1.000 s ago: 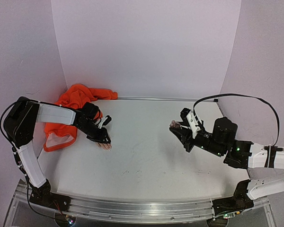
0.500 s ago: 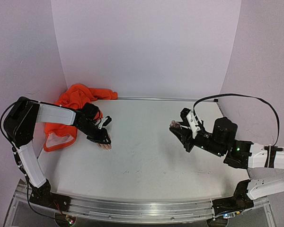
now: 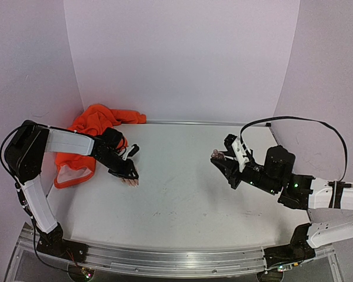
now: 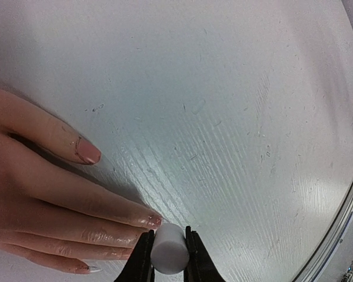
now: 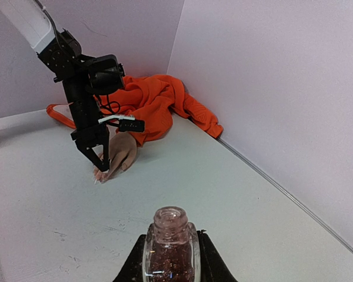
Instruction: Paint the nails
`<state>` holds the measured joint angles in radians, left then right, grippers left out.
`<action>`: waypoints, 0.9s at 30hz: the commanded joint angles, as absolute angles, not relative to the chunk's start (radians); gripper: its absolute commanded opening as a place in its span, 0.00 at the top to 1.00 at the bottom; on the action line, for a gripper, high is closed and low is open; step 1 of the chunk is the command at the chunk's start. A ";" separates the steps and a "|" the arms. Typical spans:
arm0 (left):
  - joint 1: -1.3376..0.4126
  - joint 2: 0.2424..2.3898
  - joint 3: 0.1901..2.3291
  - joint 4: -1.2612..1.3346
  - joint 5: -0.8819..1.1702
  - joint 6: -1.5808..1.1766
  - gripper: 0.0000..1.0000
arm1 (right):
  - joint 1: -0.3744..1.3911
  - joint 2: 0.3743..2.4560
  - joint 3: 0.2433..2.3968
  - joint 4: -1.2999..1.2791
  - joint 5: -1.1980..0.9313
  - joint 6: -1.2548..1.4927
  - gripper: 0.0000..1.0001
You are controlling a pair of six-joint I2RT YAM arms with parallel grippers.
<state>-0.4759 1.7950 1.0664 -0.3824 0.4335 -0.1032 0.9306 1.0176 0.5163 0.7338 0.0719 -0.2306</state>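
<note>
Fingers [image 4: 142, 259] of left gripper [image 4: 167, 264] clamped on white brush cap [image 4: 167, 249], at nails [image 4: 89, 154] toward desk's [image 4: 235, 117] left edge; right gripper [image 5: 169, 267] clamped on open bottle [image 5: 167, 241]. Shows no shift within last second: stroke likely paused, painting unfinished.

In the left wrist view the mannequin hand [image 4: 41, 194] runs off the left edge, and only some of the nails [image 4: 89, 154] appear. The white cylinder [image 4: 167, 254] clamped in the left pincer [image 4: 167, 261] ends just above the bottom edge. In the top external view that pincer covers all but the fingertips, the nails are too small to resolve, and the left arm [image 3: 67, 141] hides part of the orange sleeve [image 3: 94, 120]. In the right wrist view the bottom edge cuts off the base of the glass bottle [image 5: 169, 247] and most of the right pincer [image 5: 169, 265].
</note>
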 commanded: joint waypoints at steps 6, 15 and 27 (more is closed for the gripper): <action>-0.469 1.689 1.049 -0.329 0.381 -0.075 1.00 | 0.926 1.006 0.518 0.815 0.068 -0.221 1.00; -0.468 1.732 1.079 -0.337 0.381 -0.078 1.00 | 0.926 1.004 0.517 0.816 0.069 -0.221 1.00; -0.460 1.769 1.110 -0.342 0.373 -0.084 1.00 | 0.926 1.013 0.518 0.817 0.072 -0.222 1.00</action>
